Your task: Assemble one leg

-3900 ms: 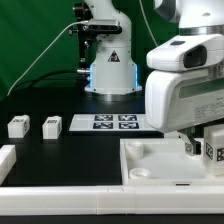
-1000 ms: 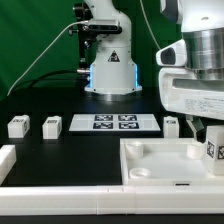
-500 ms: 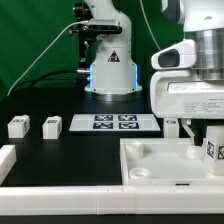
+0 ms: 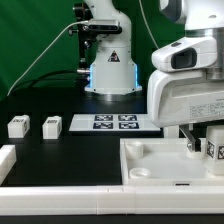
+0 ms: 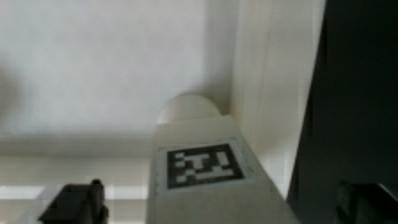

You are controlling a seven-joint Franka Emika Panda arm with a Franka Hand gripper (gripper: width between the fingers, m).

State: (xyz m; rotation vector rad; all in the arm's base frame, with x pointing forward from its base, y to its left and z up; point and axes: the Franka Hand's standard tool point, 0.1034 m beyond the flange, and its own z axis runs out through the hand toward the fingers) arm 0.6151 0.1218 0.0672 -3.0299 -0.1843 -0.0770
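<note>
A leg [image 4: 214,151], a small white block with a square tag, stands in the large white tray [image 4: 150,168] at its corner on the exterior view's right. My gripper [image 4: 205,147] is down around it. In the wrist view the leg [image 5: 210,150] stands between my fingers [image 5: 71,204], with a gap showing on each side, so the gripper [image 5: 217,206] is open and straddles it. Two more legs [image 4: 17,126] [image 4: 51,126] sit on the black table at the exterior view's left.
The marker board [image 4: 113,122] lies on the table behind the tray. The robot base [image 4: 108,70] stands at the back. A white part [image 4: 7,160] shows at the exterior view's left edge. The tray floor [image 5: 98,80] fills the wrist view's upper left.
The hand has turned, and now covers a leg that showed behind the tray. The tagged leg in the tray has not moved.
</note>
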